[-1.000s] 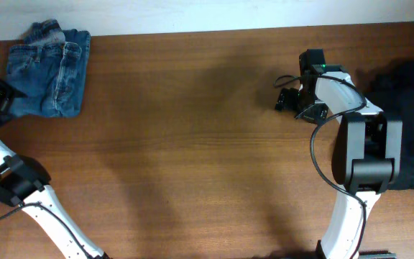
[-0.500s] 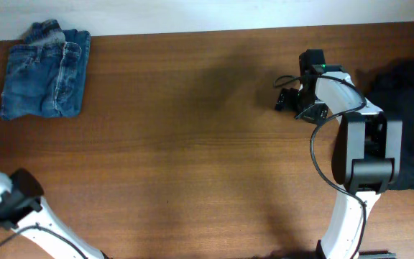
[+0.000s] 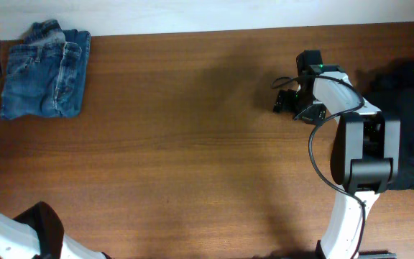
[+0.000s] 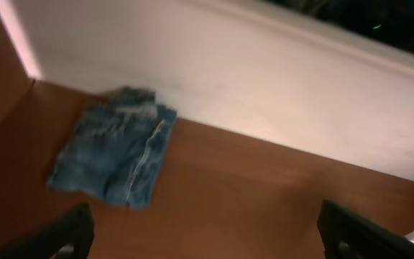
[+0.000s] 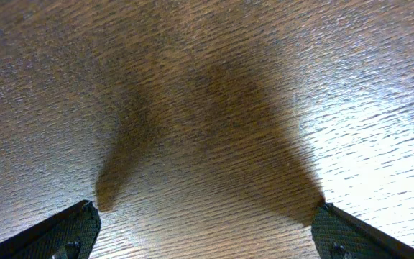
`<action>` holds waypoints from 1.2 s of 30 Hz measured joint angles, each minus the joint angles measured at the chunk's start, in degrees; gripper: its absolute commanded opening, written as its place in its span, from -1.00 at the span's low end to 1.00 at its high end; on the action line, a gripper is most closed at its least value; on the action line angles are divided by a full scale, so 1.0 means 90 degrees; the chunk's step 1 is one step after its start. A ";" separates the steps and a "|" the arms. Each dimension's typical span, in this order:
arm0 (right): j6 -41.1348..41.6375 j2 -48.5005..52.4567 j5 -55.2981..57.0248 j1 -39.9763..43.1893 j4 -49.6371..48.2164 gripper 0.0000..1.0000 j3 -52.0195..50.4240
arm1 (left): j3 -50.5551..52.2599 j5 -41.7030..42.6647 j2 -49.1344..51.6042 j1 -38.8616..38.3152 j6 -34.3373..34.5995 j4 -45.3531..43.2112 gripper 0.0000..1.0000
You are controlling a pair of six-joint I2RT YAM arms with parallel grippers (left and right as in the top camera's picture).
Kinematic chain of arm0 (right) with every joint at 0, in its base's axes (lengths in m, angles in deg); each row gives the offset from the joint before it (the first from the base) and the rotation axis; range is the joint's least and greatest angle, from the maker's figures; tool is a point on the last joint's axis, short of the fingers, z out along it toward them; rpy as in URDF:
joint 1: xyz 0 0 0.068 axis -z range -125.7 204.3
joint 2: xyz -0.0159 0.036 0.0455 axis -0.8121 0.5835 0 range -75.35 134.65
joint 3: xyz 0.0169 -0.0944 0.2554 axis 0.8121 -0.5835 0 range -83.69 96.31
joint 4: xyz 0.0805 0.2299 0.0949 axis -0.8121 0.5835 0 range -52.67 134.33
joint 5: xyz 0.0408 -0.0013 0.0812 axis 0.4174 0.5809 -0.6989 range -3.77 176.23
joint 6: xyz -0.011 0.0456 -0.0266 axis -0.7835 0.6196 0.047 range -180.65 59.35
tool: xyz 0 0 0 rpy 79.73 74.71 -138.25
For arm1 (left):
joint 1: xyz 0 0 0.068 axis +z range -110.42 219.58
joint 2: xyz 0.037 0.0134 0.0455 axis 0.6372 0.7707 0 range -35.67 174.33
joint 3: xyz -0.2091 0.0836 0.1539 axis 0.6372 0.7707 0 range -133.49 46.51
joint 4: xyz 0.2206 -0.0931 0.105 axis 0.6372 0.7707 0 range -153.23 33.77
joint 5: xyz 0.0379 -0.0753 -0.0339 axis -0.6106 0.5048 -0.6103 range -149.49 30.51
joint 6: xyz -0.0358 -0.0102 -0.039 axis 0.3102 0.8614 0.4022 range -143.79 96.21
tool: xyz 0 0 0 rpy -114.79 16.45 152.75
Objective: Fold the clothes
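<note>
1 pair of jeans (image 3: 45, 72), seemingly folded.

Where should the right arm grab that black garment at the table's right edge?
Probably the black garment by its far left edge, coming in from the left, where the open right gripper sits: it lies crumpled, and the arm covers its near left part.

The overhead view is sharp and unevenly lit from above. Broad soft shadows cross the middle of the tabletop (image 3: 192, 144), and the black garment (image 3: 408, 101) at far right sinks into near-featureless dark. The left wrist view is dim, warm and smeared with blur: the jeans (image 4: 113, 155) are soft-edged, the wall (image 4: 264, 93) glows pinkish white, and a bright streak sits at upper left. The right wrist view shows crisp wood grain, a dark central shadow and glare at right.
</note>
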 measured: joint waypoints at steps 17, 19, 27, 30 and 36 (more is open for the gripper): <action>0.0000 -0.0029 -0.0085 -0.0056 0.0372 0.98 -0.0012 | 0.3764 -0.0374 0.0311 0.0000 0.0000 -0.0699 0.99; 0.0019 -0.0117 -0.0187 -0.0112 0.0563 0.98 -0.0117 | 0.3854 -0.0374 0.0311 0.0000 0.0000 -0.0704 0.99; 0.0044 -0.1066 -0.0078 -0.1015 0.1501 0.97 -0.0374 | 0.3859 -0.0372 0.0311 0.0000 0.0000 -0.0721 0.99; 0.0177 -0.1773 0.0245 -0.1440 0.1936 0.97 -0.0374 | 0.3859 -0.0369 0.0311 0.0000 0.0000 -0.0724 0.99; 0.0359 -0.2730 0.0595 -0.1851 0.2640 0.97 -0.0374 | 0.3859 -0.0372 0.0311 0.0000 0.0000 -0.0726 0.99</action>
